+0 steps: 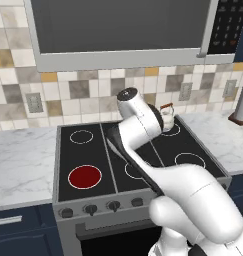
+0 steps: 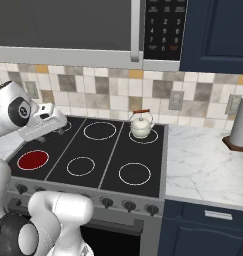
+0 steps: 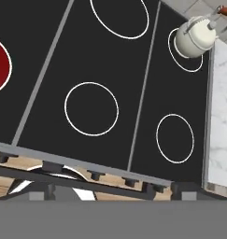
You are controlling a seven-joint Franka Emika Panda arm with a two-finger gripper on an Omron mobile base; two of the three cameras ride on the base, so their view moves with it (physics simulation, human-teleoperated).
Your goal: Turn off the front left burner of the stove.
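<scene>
Your front left burner (image 1: pixel 85 177) glows red at the stove's (image 1: pixel 93 150) front-left corner; can't tell how your jaws stand.

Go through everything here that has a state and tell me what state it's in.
front left burner: glowing red, on.
Other five ringed zones: plain black.
kettle: upright on the back right ring.
stove: knobs in a row along its front panel.
pincer: not seen clearly; state cannot be told.
</scene>
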